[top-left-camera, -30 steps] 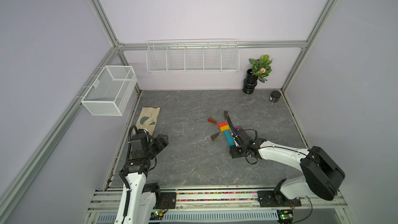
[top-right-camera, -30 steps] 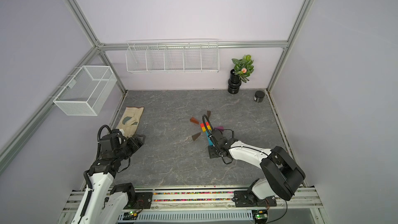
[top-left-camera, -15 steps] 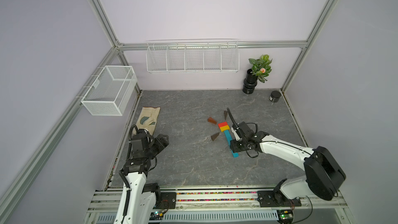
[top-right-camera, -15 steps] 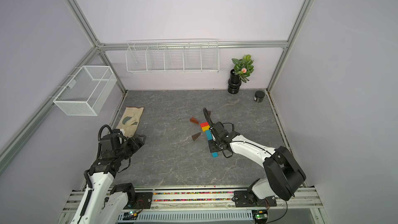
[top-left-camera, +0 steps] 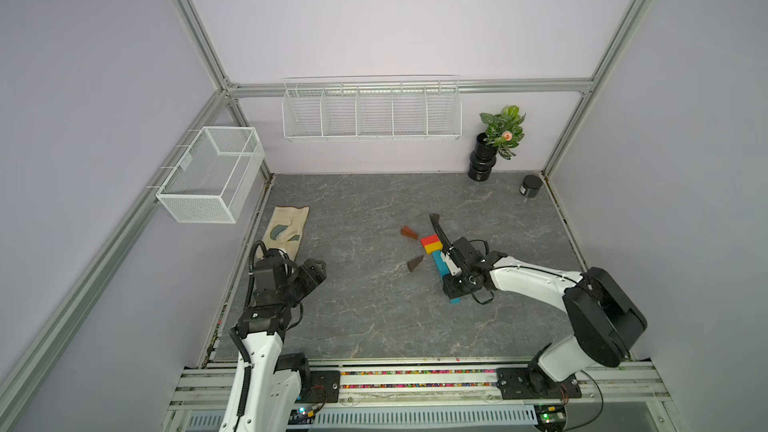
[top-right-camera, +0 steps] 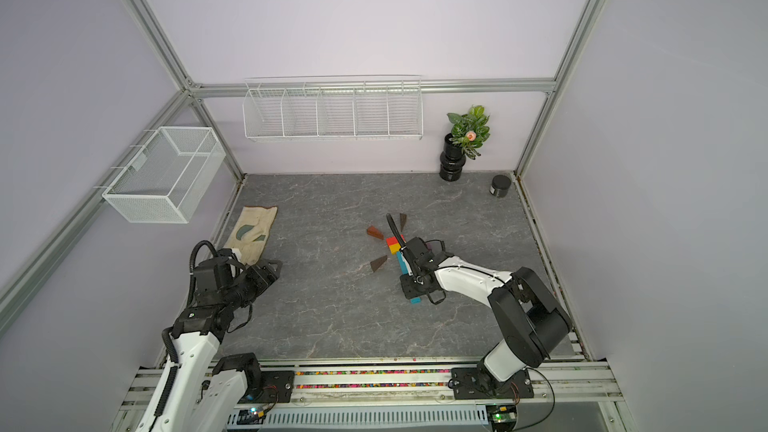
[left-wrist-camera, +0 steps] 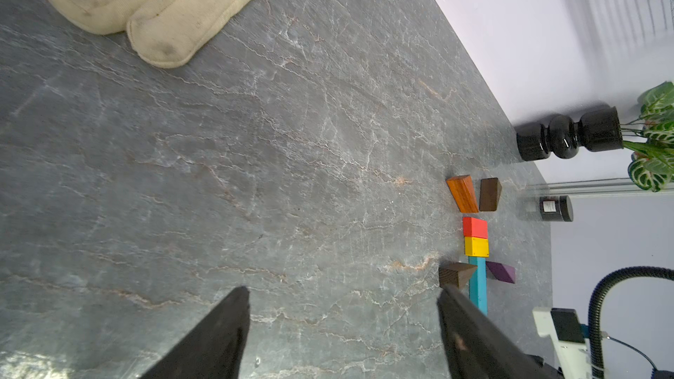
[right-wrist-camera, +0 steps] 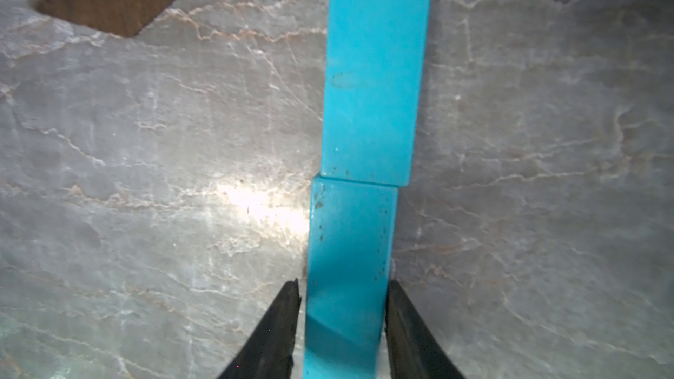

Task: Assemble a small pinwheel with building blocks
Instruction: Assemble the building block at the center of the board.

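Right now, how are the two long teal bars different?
The long teal bar touching the small yellow block lies free; the other long teal bar sits between the right tool's fingers. The other bar is offset slightly sideways from the free one. Both are teal, meeting end to end.

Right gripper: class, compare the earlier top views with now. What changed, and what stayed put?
The right gripper edged toward the red brick, uncovering the end of the nearer teal bar, and narrowed its jaws around it; grip unclear. The left gripper stayed open; the yellow brick and dark wedge did not move.
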Motion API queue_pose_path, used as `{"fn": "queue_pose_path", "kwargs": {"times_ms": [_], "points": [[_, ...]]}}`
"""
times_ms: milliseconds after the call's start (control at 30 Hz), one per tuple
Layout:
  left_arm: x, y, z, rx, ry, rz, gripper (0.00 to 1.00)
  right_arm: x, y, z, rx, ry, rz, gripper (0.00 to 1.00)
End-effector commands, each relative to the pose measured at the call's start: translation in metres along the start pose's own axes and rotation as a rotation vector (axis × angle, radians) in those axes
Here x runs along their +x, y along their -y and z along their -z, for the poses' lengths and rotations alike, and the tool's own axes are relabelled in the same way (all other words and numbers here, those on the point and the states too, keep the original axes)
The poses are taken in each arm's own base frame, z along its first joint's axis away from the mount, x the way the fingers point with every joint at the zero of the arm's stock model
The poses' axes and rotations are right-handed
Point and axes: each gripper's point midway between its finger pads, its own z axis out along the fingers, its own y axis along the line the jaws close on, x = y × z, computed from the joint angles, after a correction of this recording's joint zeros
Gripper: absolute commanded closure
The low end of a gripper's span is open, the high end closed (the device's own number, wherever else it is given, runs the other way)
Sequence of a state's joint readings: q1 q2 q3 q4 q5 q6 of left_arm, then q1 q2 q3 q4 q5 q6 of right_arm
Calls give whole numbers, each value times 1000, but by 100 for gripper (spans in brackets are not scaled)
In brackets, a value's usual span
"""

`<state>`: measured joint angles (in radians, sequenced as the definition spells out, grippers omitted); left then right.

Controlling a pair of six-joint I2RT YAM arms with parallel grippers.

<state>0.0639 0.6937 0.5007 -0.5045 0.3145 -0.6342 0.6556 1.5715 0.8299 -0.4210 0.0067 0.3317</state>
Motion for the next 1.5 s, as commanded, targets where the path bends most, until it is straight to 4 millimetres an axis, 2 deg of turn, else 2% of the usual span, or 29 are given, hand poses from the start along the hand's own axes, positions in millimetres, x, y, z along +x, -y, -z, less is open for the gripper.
{"fn": "queue_pose_path", "kwargs": {"times_ms": [0,867,1167,1333,1367,1467], "points": [[2,-1,-2,-2,-2,-12,17,-6,1,1,1,11,8,59],[3,-2,-3,-3,-5,-11,17,-10,5,-2,-3,17,-6,60],[3,-2,-3,-3,-6,-12,17,-11,3,-1,-11,20,-11,56],[3,-1,-2,-1,-6,-13,17,-18,1,13,-9,43,-9,48],[3,-1,-2,-1,-5,-13,17,-33,-3,24,-15,80,-5,47],[3,-1,-3,-1,-7,-15,17,-53,-5,45,-7,131,15,43]]}}
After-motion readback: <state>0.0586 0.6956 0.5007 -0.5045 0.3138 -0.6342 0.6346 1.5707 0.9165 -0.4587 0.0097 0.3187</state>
